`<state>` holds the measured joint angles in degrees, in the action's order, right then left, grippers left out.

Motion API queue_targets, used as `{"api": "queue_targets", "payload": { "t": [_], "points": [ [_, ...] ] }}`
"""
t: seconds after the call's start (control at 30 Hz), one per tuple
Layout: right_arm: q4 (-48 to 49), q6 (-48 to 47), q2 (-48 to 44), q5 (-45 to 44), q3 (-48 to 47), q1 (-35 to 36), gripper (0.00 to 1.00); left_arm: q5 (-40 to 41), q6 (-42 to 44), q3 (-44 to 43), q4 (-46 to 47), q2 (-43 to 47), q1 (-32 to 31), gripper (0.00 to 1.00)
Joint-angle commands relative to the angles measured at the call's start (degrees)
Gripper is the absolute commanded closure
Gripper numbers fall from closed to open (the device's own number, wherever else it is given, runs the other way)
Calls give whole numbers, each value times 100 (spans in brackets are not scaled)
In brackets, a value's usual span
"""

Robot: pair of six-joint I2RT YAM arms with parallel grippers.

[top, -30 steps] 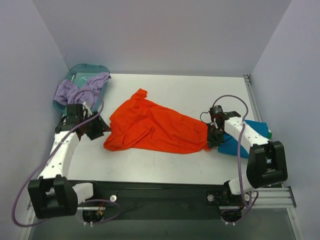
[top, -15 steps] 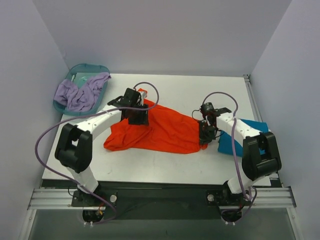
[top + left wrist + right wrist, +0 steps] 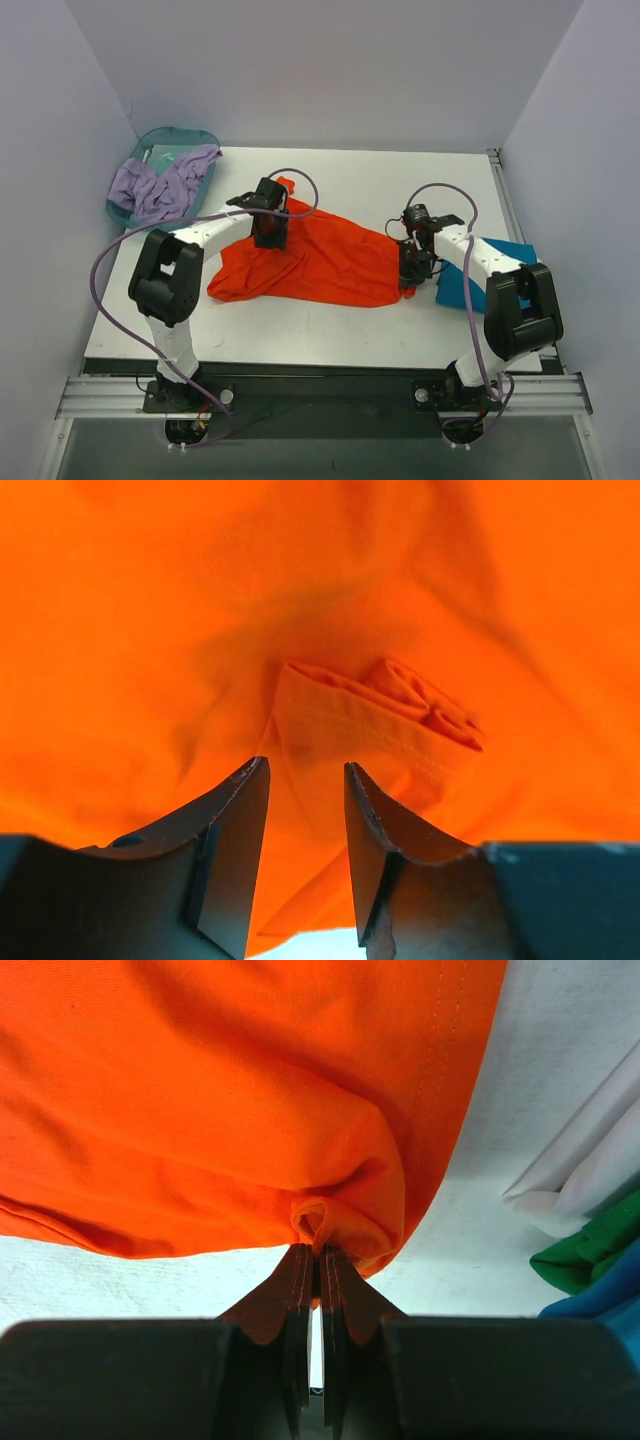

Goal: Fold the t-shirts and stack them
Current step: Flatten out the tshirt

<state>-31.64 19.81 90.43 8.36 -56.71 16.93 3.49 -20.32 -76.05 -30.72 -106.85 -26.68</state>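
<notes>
Arrival: my left jaws, spread but narrowing, now over orange-red t-shirt [image 3: 330, 262] hem; right jaws pinch its corner, so flattening looks next.

I work in a robotics lab cell, not a home. Bare pale lavender walls [image 3: 330, 70] box in my white table [image 3: 350, 335] on the left, far and right sides. An aluminium rail [image 3: 545, 393] runs along its near edge, where my left arm [image 3: 205, 235] and right arm [image 3: 470, 258] are bolted, and purple cables [image 3: 94, 280] loop loose from them.
</notes>
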Motion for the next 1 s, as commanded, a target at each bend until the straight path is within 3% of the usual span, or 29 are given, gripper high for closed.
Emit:
{"api": "queue_targets", "payload": {
  "t": [0.0,0.77,0.83,0.97],
  "points": [
    [-167,-48,-96,-36,-139,-49,100,135,54,-349,259,-213,110,54],
    [-282,-109,203,-10,-367,-102,100,-488,28,-727,602,-978,242,66],
    [-281,-118,229,-10,-393,-93,100,-516,28,-771,576,-1031,242,70],
    [-299,-118,238,-27,-437,-93,100,-577,28,-789,576,-1040,251,96]
  ]
}}
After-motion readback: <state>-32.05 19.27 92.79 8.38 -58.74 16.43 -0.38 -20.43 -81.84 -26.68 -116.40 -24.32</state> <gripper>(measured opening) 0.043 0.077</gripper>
